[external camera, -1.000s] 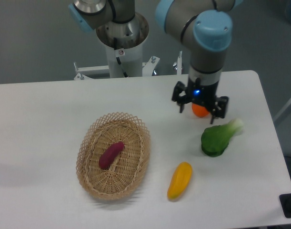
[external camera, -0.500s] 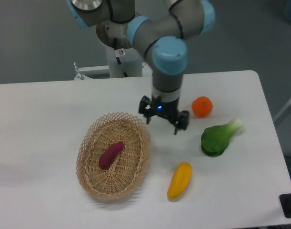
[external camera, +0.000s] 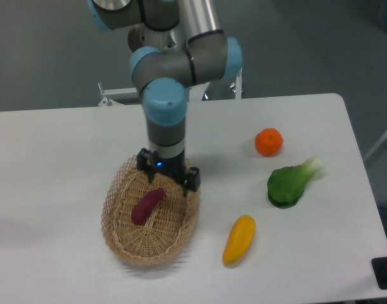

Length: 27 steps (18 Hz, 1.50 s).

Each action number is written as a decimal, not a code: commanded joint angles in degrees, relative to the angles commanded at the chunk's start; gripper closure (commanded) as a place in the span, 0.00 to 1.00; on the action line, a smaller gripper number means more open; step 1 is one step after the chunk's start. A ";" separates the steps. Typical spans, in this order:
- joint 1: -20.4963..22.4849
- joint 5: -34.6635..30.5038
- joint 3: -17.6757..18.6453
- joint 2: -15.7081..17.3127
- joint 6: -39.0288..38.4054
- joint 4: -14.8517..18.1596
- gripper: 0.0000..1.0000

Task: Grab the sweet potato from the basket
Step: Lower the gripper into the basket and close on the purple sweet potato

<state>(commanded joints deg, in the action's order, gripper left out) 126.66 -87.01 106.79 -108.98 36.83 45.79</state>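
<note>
Gripper [external camera: 167, 172] of mine is hanging over the far part of the basket [external camera: 120, 234], pointing straight down, with its two fingers spread apart and nothing between them. One finger [external camera: 144, 161] is showing at the far left rim and the other [external camera: 192, 179] at the right rim; whether either is touching the wicker I cannot tell.

Working from near to far: closest to the near edge of the table [external camera: 54, 152] the squash [external camera: 239, 239] is lying, yellow-orange and long, just right of the basket and apart from it. The basket is sitting left of centre, and the potato [external camera: 147, 206] is lying inside it on the woven floor, slanting from near left to far right. Its far end is lying close under my gripper, but I am not gripping it.

Farther right, the greens [external camera: 291, 184] are resting on their side, the pale stalk pointing to the far right. Beyond them the orange [external camera: 268, 142] is sitting alone, well apart from my gripper.

My arm [external camera: 166, 107] is rising from the gripper toward the base [external camera: 156, 38] at the far side of the table.
</note>
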 joint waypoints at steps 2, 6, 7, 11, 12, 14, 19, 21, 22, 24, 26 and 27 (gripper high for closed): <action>-0.62 -0.09 -0.88 -0.79 0.00 0.09 0.00; -1.67 -0.79 -0.62 -2.64 0.00 -0.17 0.00; -2.02 -2.01 -0.70 -3.16 0.09 -0.26 0.00; -2.90 -2.90 -0.71 -4.31 0.00 -0.44 0.00; -2.99 -2.90 -0.62 -4.48 0.00 -0.44 0.00; -3.17 -2.90 -0.62 -4.75 0.00 -0.44 0.00; -3.52 -2.90 -0.88 -5.36 0.00 -0.53 0.00; -3.52 -3.69 -0.88 -5.45 0.17 -1.31 0.15; -3.61 -3.95 -0.88 -5.45 0.26 -1.75 0.29; -3.61 -4.04 -0.88 -5.45 0.70 -1.85 0.59; -3.61 -4.22 -0.88 -5.45 1.14 -1.76 0.68; -3.61 -4.57 -0.88 -5.45 1.23 -1.84 0.69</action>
<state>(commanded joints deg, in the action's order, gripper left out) 123.05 -91.58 105.91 -114.43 38.06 43.95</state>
